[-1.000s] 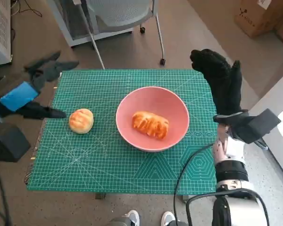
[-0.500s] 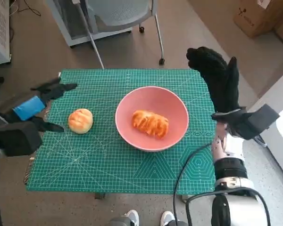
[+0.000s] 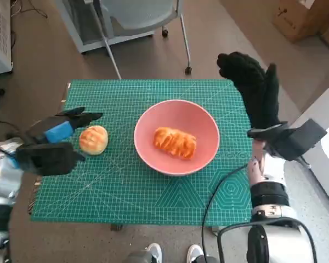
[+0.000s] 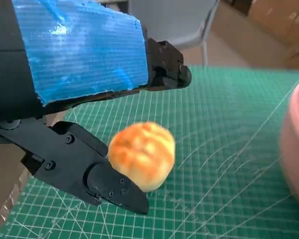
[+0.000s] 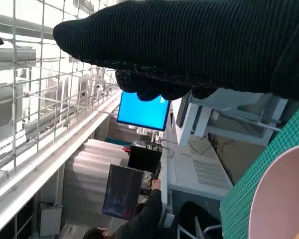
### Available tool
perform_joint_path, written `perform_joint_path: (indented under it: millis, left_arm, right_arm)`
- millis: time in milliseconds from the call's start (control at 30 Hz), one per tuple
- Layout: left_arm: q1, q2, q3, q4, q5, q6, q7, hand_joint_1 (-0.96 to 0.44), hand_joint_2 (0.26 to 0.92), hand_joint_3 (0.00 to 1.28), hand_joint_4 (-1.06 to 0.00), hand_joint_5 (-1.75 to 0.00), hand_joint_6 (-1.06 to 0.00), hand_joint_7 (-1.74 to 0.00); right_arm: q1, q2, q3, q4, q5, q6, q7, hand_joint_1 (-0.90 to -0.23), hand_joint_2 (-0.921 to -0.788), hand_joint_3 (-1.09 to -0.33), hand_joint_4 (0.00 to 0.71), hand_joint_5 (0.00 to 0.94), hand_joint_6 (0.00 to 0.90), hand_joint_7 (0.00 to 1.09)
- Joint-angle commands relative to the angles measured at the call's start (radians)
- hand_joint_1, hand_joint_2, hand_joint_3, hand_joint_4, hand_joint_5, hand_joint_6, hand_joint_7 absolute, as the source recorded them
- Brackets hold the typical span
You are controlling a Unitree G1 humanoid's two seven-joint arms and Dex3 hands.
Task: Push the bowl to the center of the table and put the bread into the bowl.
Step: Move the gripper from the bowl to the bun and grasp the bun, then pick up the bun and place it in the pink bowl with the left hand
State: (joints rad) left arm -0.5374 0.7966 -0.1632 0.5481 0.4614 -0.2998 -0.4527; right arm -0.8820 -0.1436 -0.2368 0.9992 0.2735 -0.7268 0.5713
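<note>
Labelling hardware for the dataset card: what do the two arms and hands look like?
Left hand: black, rigid plastic, blue tape across its back, screws visible on the fingers. Right hand: covered by a black knitted glove. Right forearm: pale, segmented, with a dark box at the wrist and a black cable looping beside it.

The bowl (image 3: 176,137) was pink. The bread (image 3: 175,143) in it was orange-brown with pale stripes. The round bun (image 3: 94,139) was golden-yellow. The counter (image 3: 137,197) had a green mat with white grid lines. The left robot hand (image 3: 57,133) was black with blue tape, and the right robot hand (image 3: 254,87) wore a black knitted glove.
</note>
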Motion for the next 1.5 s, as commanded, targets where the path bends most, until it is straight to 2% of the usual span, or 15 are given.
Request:
perform_joint_path:
  millis: [33, 300, 433, 567, 733, 833, 867, 900, 933, 1000, 1167, 1500]
  left_arm:
    - [-0.051, -0.025, -0.048, 0.059, 0.055, -0.021, 0.054, -0.31, 0.734, 0.0, -0.14, -0.01, -0.28, -0.05]
    - [-0.099, -0.072, -0.113, 0.154, 0.125, -0.035, 0.146, -0.29, 0.752, 0.01, -0.21, -0.02, -0.32, -0.04]
    - [-0.114, -0.09, -0.139, 0.179, 0.157, -0.023, 0.187, -0.25, 0.772, 0.01, -0.26, -0.02, -0.38, -0.04]
    - [-0.125, -0.103, -0.16, 0.201, 0.186, -0.003, 0.218, -0.16, 0.82, 0.02, -0.37, -0.02, -0.5, -0.05]
    - [-0.139, -0.107, -0.186, 0.22, 0.226, 0.016, 0.253, -0.04, 0.896, 0.02, -0.59, -0.04, -0.7, -0.07]
    - [-0.147, -0.102, -0.197, 0.235, 0.241, 0.009, 0.284, 0.0, 0.911, 0.04, -0.7, -0.08, -0.78, -0.09]
    - [-0.149, -0.1, -0.199, 0.239, 0.243, 0.006, 0.292, 0.0, 0.914, 0.08, -0.64, -0.51, -0.71, -0.51]
    - [-0.15, -0.097, -0.199, 0.241, 0.244, 0.002, 0.301, 0.0, 0.917, 0.12, -0.58, -0.8, -0.65, -0.79]
    - [-0.151, -0.095, -0.199, 0.242, 0.245, -0.002, 0.307, 0.0, 0.918, 0.13, -0.57, -0.98, -0.63, -0.94]
    - [-0.151, -0.09, -0.197, 0.241, 0.248, -0.009, 0.321, 0.0, 0.919, 0.12, -0.58, -1.14, -0.63, -1.03]
    - [-0.157, -0.084, -0.194, 0.241, 0.248, 0.0, 0.322, 0.0, 0.92, 0.1, -0.63, -1.27, -0.64, -1.06]
    - [-0.158, -0.069, -0.166, 0.219, 0.21, 0.0, 0.293, 0.0, 0.92, 0.11, -0.63, -1.31, -0.61, -1.11]
  right_arm:
    - [0.02, -0.011, -0.003, -0.002, 0.006, 0.018, 0.015, -0.582, -0.921, -0.494, 0.259, 0.004, 0.398, 0.0]
    - [0.025, -0.015, -0.006, -0.015, 0.012, 0.019, 0.02, -0.591, -0.921, -0.483, 0.243, 0.0, 0.397, 0.0]
    - [0.031, -0.014, -0.007, -0.023, 0.011, 0.014, 0.017, -0.589, -0.921, -0.479, 0.239, 0.0, 0.393, 0.0]
    - [0.035, -0.013, -0.007, -0.03, 0.009, 0.006, 0.011, -0.576, -0.921, -0.478, 0.236, 0.0, 0.392, 0.0]
    - [0.038, -0.011, -0.007, -0.031, 0.005, -0.004, 0.004, -0.553, -0.921, -0.48, 0.235, 0.0, 0.392, 0.0]
    - [0.039, -0.009, -0.006, -0.03, 0.002, -0.01, 0.0, -0.55, -0.921, -0.481, 0.235, 0.0, 0.392, 0.0]
    - [0.039, -0.008, -0.005, -0.03, 0.001, -0.012, -0.002, -0.549, -0.921, -0.481, 0.235, 0.0, 0.392, 0.0]
    - [0.04, -0.008, -0.004, -0.028, 0.0, -0.014, -0.004, -0.548, -0.921, -0.482, 0.235, 0.0, 0.392, 0.0]
    - [0.04, -0.008, -0.003, -0.027, -0.001, -0.016, -0.005, -0.547, -0.921, -0.482, 0.235, 0.0, 0.392, 0.0]
    - [0.04, -0.007, -0.002, -0.025, -0.003, -0.02, -0.007, -0.546, -0.921, -0.482, 0.235, 0.0, 0.391, 0.0]
    - [0.041, -0.006, -0.002, -0.02, -0.004, -0.027, -0.005, -0.542, -0.921, -0.485, 0.235, 0.0, 0.391, 0.0]
    - [0.043, 0.0, 0.0, -0.018, -0.001, -0.028, 0.002, -0.563, -0.921, -0.484, 0.237, 0.001, 0.394, 0.0]
